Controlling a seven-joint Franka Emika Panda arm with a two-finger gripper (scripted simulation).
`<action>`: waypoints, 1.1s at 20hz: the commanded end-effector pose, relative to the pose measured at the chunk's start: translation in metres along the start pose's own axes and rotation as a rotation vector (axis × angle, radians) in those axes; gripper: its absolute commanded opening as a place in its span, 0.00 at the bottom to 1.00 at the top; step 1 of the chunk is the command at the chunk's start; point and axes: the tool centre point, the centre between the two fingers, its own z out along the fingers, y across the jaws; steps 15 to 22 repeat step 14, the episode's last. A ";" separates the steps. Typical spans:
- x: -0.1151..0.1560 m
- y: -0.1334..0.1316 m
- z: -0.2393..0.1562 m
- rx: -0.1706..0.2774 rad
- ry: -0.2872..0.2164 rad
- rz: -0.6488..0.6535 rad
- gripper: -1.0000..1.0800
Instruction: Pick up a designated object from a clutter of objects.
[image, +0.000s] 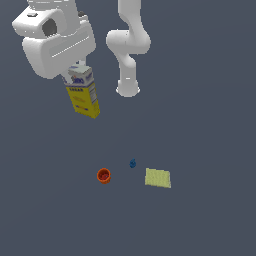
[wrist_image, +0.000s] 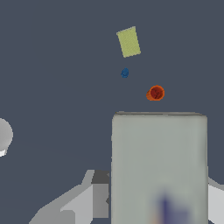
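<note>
Yellow-and-white, the carton (image: 83, 93) hung tilted in the air, high above the cup (image: 103, 175), evidently lifted clear of the clutter. The jaws were clenched on its top, presumably so it would not slip.

carton (image: 83, 95) top hidden — tool fingers partly seen

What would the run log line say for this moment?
phase: carton lifted | gripper: jaws shut on carton, tilted, off floor | left on floor: orange cup, blue item, yellow pad
</note>
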 end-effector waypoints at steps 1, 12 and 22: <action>0.000 -0.007 -0.020 0.001 0.000 0.000 0.00; 0.002 -0.021 -0.064 0.002 0.000 -0.001 0.00; 0.002 -0.021 -0.065 0.002 0.000 -0.001 0.00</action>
